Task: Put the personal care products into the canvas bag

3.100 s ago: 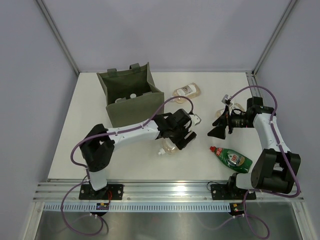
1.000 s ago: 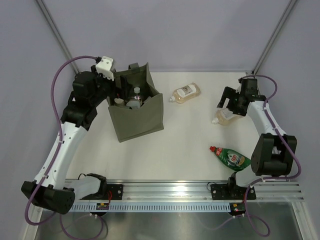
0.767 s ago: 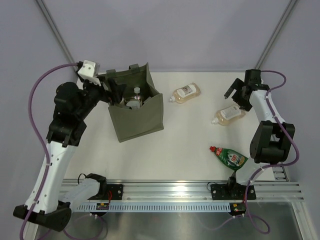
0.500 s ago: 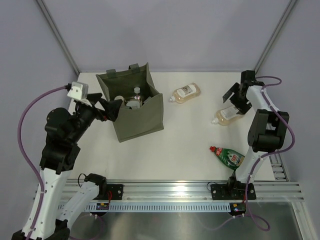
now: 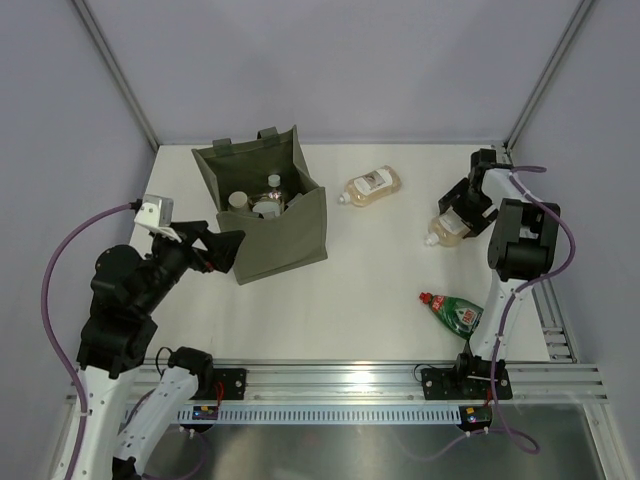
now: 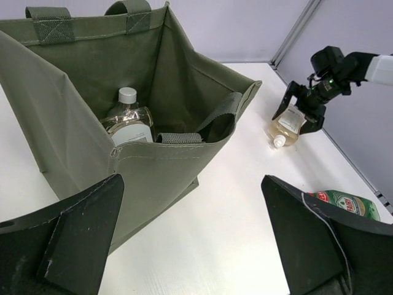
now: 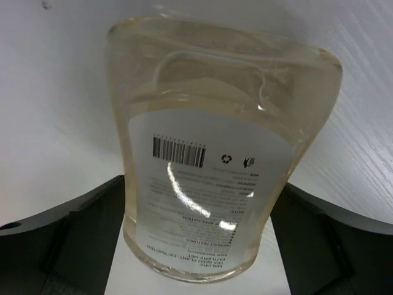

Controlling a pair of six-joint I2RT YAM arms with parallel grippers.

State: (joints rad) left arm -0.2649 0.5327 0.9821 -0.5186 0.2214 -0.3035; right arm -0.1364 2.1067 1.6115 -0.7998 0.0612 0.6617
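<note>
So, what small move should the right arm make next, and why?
Probably close the right gripper on the amber bottle. In the right wrist view its fingers stand open on either side of the bottle, which lies on the table and looks not yet gripped. The canvas bag stands open to receive it afterwards.

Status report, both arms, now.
Left gripper open, empty, beside canvas bag. Right gripper open, straddling amber bottle. Second amber bottle lies between it and bag; green bottle loose.

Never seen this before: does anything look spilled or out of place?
No spill shows. Two amber bottles and the green bottle lie on their sides, capped; the canvas bag stands open, slightly skewed.
</note>
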